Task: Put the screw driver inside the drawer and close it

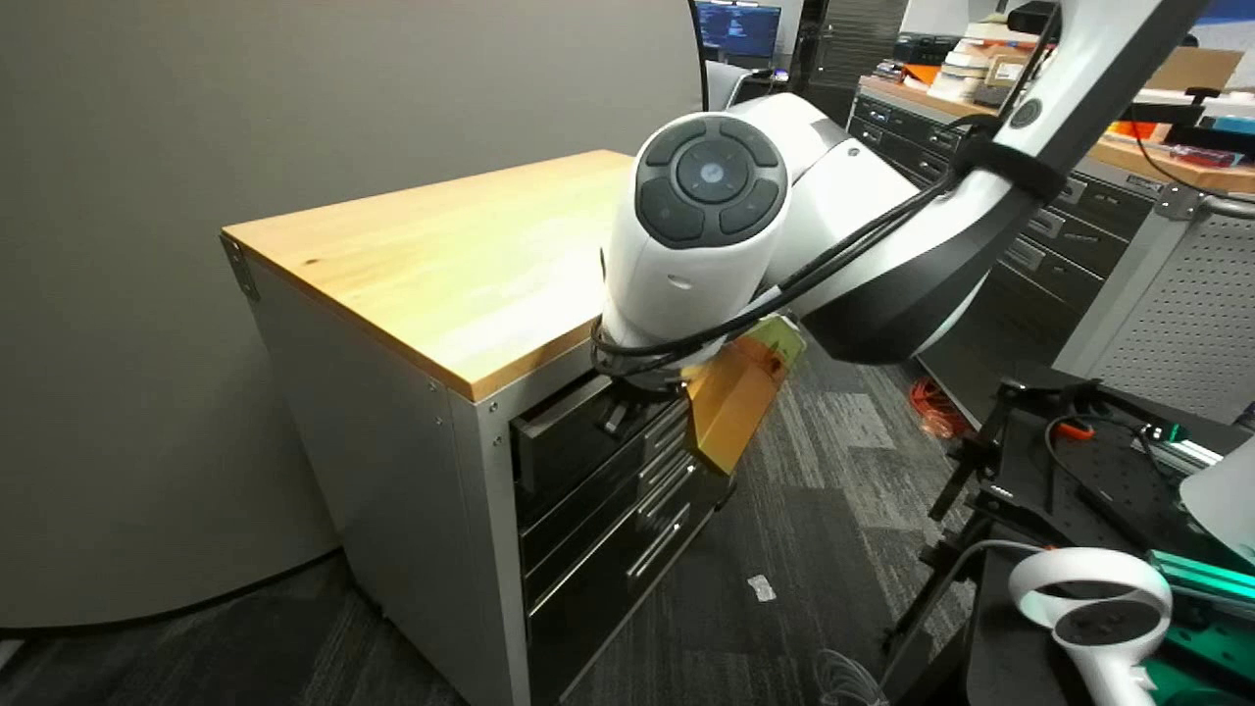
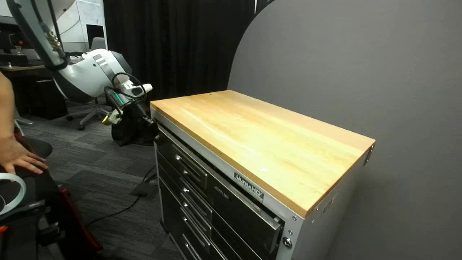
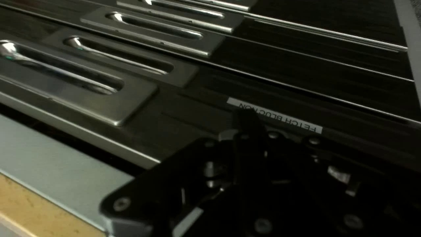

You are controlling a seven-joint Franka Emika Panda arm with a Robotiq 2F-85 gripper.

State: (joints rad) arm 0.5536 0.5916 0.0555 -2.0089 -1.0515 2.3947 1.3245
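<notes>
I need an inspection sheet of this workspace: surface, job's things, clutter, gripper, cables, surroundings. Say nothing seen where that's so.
Surface: wood top, with bright glare.
Job's things: drawer slightly open, its front standing out from the cabinet; screw driver, nothing seen.
Clutter: white scrap on the floor; white controller.
Gripper: looks shut, at the drawer's front; whether it touches, I cannot tell.
Cables: black cables along the arm; orange coil on the floor.
Surroundings: person's hand, grey partition, black curtain.
</notes>
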